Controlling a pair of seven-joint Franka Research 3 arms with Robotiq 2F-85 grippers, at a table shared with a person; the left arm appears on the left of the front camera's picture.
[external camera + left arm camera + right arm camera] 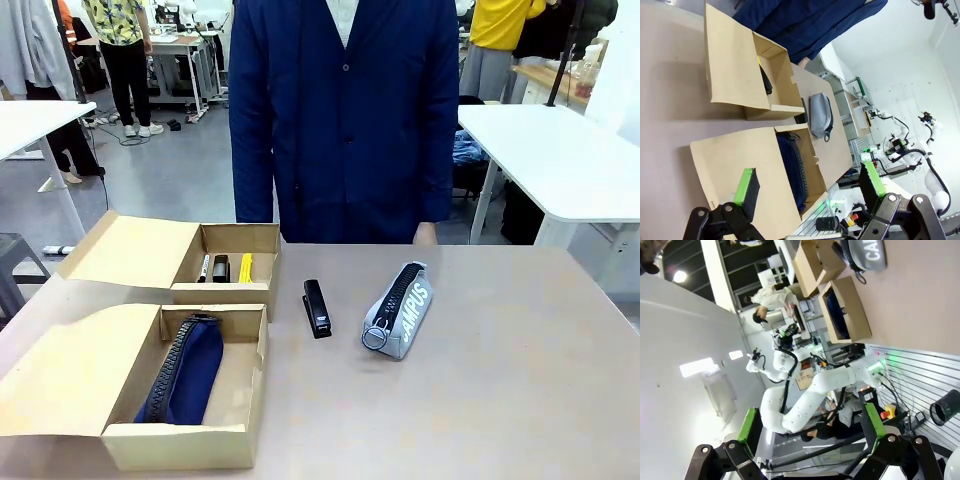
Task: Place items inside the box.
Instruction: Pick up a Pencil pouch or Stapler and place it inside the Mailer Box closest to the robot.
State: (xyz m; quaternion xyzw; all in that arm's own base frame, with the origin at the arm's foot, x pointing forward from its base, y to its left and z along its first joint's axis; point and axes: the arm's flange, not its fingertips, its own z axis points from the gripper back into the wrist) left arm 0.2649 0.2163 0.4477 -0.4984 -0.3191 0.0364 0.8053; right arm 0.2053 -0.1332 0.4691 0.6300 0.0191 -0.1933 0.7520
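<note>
1. Table [500, 380]: tan top, carrying all items below.
2. Person [340, 120]: stood at the far edge in a navy coat.
3. Near cardboard box [180, 445]: open, lid folded out to the robot's left; stood at the table's near left corner.
4. Far cardboard box [225, 293]: open likewise, just behind the near box.
5. Left gripper [810, 182]: released, green pads spread wide, looking towards both boxes from well apart.
6. Right gripper [810, 424]: released, jaws fully apart, off the table.
7. Navy zip pouch [185, 370]: lay lengthwise inside the near box, zip upward.
8. Grey zip pouch [400, 308]: printed "CAMPUS", lay on the bare table right of centre.
9. Black stapler [317, 308]: on the table between the far box and the grey pouch, touching neither.
10. Second black stapler [221, 268]: inside the far box.
11. Yellow utility knife [245, 267]: inside the far box, right of that stapler.
12. Black marker [204, 267]: inside the far box, left of that stapler.
</note>
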